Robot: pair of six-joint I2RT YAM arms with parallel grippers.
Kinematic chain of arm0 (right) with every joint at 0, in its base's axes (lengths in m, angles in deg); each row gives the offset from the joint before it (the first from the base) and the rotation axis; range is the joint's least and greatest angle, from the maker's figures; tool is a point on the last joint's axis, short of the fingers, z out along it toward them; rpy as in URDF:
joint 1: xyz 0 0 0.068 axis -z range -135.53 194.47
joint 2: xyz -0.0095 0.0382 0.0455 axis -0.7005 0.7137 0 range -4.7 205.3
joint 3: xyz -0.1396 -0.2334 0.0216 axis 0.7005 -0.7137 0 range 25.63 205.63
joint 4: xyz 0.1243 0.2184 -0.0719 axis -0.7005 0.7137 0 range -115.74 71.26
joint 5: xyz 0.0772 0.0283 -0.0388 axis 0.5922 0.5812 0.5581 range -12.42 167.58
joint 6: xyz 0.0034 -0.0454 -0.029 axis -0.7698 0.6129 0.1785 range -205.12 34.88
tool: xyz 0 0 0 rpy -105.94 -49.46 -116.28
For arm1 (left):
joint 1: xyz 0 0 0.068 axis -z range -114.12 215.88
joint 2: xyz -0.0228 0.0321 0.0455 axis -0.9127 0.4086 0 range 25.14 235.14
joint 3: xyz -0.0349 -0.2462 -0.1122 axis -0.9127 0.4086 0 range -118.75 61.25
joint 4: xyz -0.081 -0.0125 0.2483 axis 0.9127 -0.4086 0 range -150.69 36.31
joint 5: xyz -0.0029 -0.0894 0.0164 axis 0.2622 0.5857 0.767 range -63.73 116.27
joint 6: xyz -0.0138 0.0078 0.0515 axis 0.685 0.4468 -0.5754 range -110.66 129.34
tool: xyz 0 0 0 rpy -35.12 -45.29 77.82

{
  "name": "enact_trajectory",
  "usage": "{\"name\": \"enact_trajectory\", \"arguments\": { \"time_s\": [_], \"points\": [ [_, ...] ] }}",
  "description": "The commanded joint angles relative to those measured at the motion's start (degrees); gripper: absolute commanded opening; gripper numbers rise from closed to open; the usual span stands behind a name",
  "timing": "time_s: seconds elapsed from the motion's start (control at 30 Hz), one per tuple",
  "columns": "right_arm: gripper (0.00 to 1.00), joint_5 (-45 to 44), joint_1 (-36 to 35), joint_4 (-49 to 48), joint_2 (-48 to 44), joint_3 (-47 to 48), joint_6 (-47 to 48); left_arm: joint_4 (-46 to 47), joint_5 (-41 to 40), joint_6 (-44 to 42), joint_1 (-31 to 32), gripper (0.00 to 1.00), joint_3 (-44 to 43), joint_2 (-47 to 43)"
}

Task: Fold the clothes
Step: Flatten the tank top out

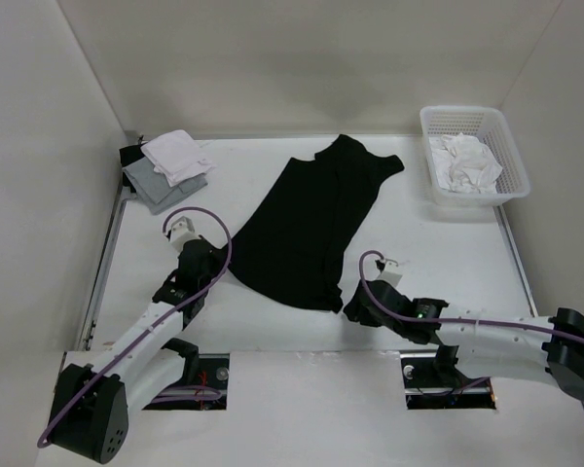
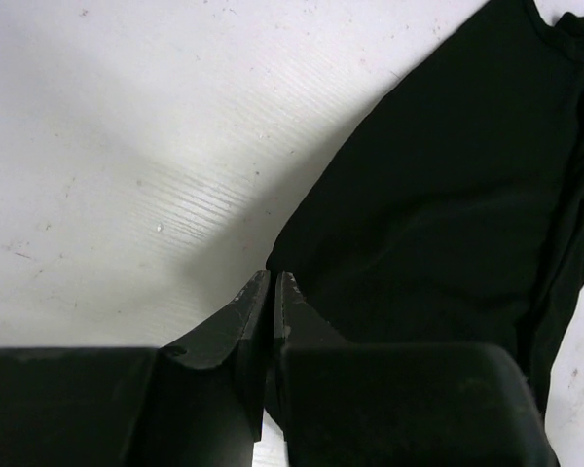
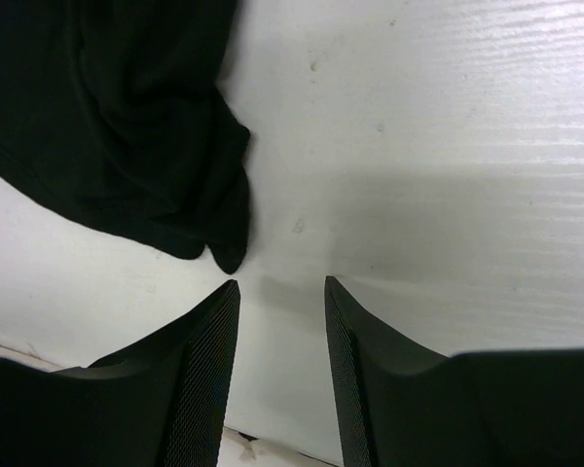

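The clothes (image 1: pixel 311 214) are one black T-shirt lying flat and slantwise across the middle of the table, folded lengthwise, collar end far. My left gripper (image 1: pixel 219 267) sits at the shirt's near left corner. In the left wrist view its jaws (image 2: pixel 273 277) are pressed together, and the black fabric (image 2: pixel 448 195) runs straight into the tips. My right gripper (image 1: pixel 355 309) is at the near right corner. Its jaws (image 3: pixel 282 282) stand open over bare table, and the shirt's rounded corner (image 3: pixel 229 255) lies just beyond the left fingertip (image 3: pixel 229 292), not between the fingers.
A white basket (image 1: pixel 514 146) holding a white cloth bundle (image 1: pixel 464 162) stands at the far right. A grey and white garment stack (image 1: pixel 170 167) lies in the far left corner. White walls close the table on three sides.
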Motion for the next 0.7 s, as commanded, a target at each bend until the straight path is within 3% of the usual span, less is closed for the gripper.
{"name": "enact_trajectory", "arguments": {
  "time_s": [0.0,0.27,0.6,0.67],
  "points": [
    [0.45,-1.3,-0.4,-5.2,-0.8,1.8,0.5,3.4,0.8,-0.4,0.5,0.03,0.4,0.2],
    [0.44,0.9,-0.7,-13.5,5.0,1.2,1.3,5.1,1.1,-0.3,0.8,0.03,1.3,1.0],
    [0.33,-1.0,-0.7,-16.8,10.0,0.4,-0.7,4.6,1.4,-0.3,0.9,0.03,1.3,-0.2],
    [0.26,-0.5,-0.7,-18.2,11.5,0.4,-0.4,4.6,1.4,-0.2,1.2,0.03,1.0,-0.2]
  ]
}}
